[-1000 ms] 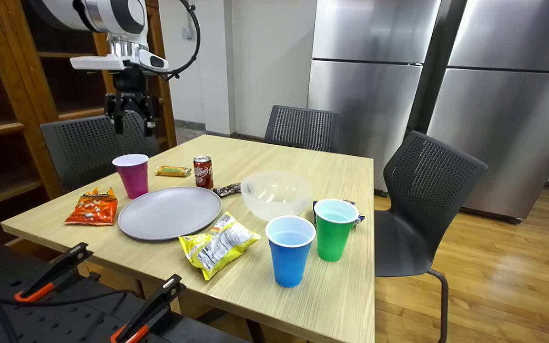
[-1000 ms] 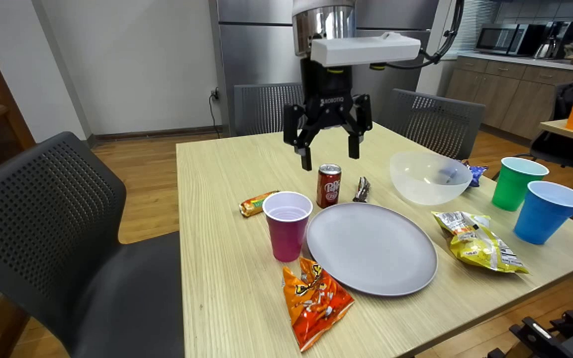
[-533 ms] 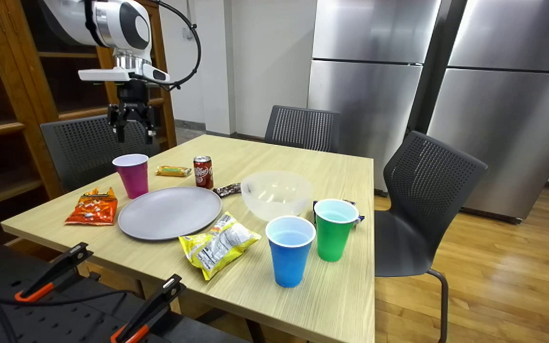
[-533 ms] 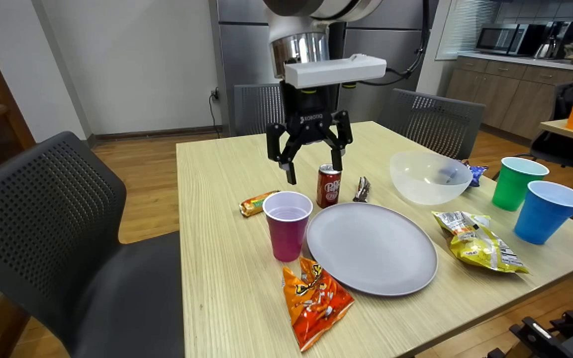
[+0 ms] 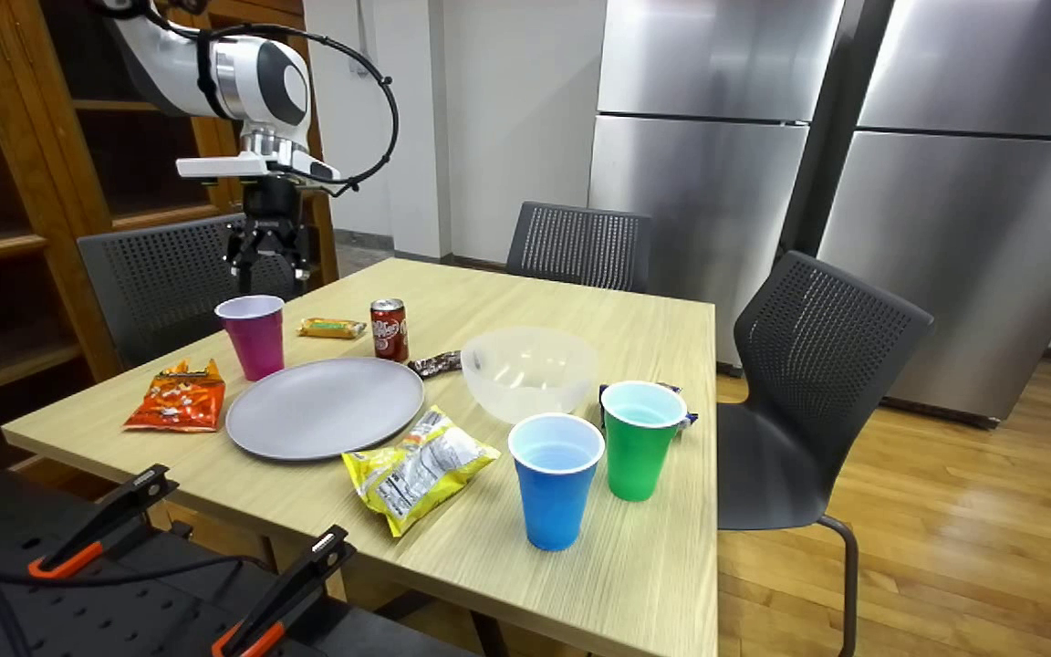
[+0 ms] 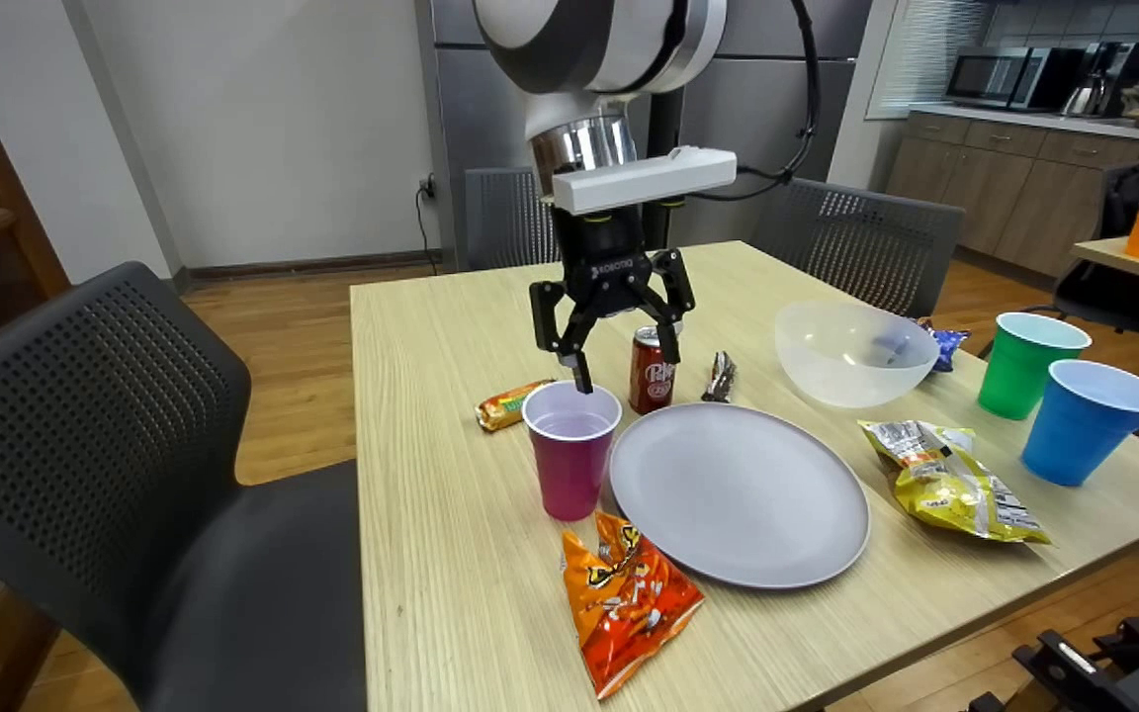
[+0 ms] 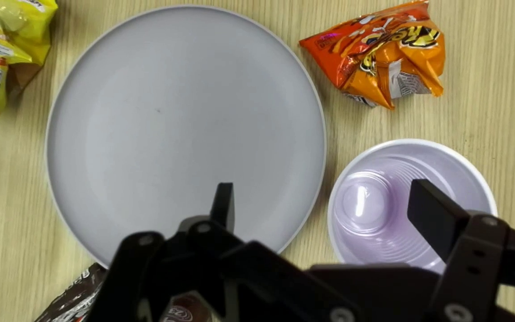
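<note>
My gripper (image 6: 627,366) stands open, fingers down, above the table with nothing between its fingers. Nearest is a magenta cup (image 6: 571,475), upright with a pale inside. In the wrist view one finger (image 7: 436,214) overlaps the pale inside of the cup (image 7: 365,201), while the opposite one shows over the grey plate (image 7: 186,112). Whether any finger touches the cup I cannot tell. Behind the gripper a red soda can (image 6: 652,381) is partly covered by a finger. An orange snack bag (image 6: 624,603) lies in front of the cup, and a yellow-orange wrapped bar (image 6: 512,403) behind it.
A dark wrapped bar (image 5: 435,364) lies beside a translucent bowl (image 5: 530,374). Farther along stand a blue cup (image 5: 556,493) and a green cup (image 5: 637,452), with a blue wrapper (image 6: 943,344) near the bowl. A yellow snack bag (image 5: 421,467) lies by the plate. Dark chairs (image 5: 580,246) surround the table.
The arm has come down closer to the table and, in an exterior view, shifted toward the magenta cup. The gripper has stayed open. The objects on the table have not moved.
</note>
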